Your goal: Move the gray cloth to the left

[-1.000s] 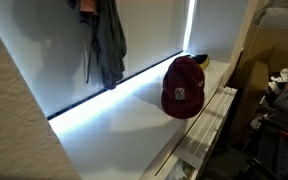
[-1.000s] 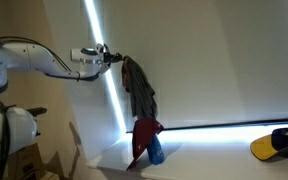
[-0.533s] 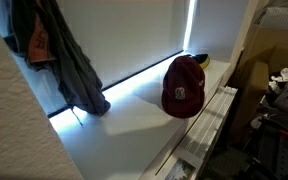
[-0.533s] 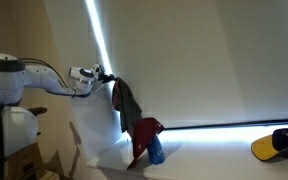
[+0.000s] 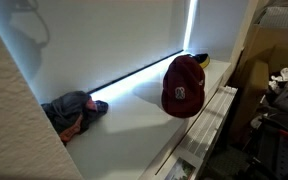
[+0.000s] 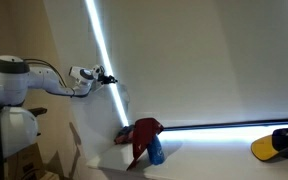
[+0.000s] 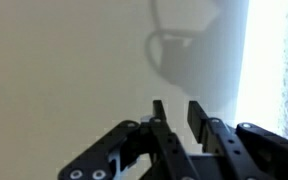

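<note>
The gray cloth (image 5: 74,110) lies in a crumpled heap on the white ledge (image 5: 134,125), at the left end against the wall. In an exterior view it shows as a small gray lump (image 6: 122,134) beside the maroon cap. My gripper (image 6: 105,76) hangs in the air well above the cloth, close to the bright light strip. In the wrist view the fingers (image 7: 176,105) stand apart with nothing between them and face a bare wall. The gripper is open and empty.
A maroon cap (image 5: 183,86) stands on the ledge to the right of the cloth and also shows in an exterior view (image 6: 144,136). A yellow and black cap (image 6: 278,143) lies at the far end. Boxes and clutter (image 5: 274,95) stand beyond the ledge's edge.
The cloth hung from the gripper and was carried to the left. Now it has dropped onto the ledge at the left end, and the gripper is open and empty above it.
</note>
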`<state>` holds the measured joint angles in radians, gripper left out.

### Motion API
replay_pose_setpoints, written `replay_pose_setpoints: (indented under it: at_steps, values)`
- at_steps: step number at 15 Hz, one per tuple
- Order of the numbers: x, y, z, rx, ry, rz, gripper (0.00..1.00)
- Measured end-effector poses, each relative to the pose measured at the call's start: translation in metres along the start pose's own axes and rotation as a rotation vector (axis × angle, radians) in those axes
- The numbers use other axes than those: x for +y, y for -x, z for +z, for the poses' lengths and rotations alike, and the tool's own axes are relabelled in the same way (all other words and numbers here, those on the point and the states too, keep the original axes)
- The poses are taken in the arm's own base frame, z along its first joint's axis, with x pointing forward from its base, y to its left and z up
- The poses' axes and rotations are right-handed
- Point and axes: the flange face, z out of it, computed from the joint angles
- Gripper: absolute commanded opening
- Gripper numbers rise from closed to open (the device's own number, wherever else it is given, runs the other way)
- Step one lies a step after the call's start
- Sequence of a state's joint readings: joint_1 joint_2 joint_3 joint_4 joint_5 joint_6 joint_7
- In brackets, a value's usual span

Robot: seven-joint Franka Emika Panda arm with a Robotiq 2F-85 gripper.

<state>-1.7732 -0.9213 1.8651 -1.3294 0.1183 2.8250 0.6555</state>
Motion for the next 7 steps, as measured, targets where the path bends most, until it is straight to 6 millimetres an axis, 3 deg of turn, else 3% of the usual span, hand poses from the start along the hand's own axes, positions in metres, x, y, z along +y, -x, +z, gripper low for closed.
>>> replay_pose_setpoints:
  at_steps: [1,2,4,5,7]
  values:
    - [0.000,0.000,0.000,0.000,0.001,-0.001,0.32]
    - [0.000,0.000,0.000,0.000,0.001,-0.001,0.57]
    - [0.001,0.000,0.001,-0.007,0.001,0.009,0.65]
    - [0.003,0.003,0.003,-0.032,0.000,0.014,0.46]
    - [0.004,0.017,0.011,-0.100,-0.002,0.006,0.60]
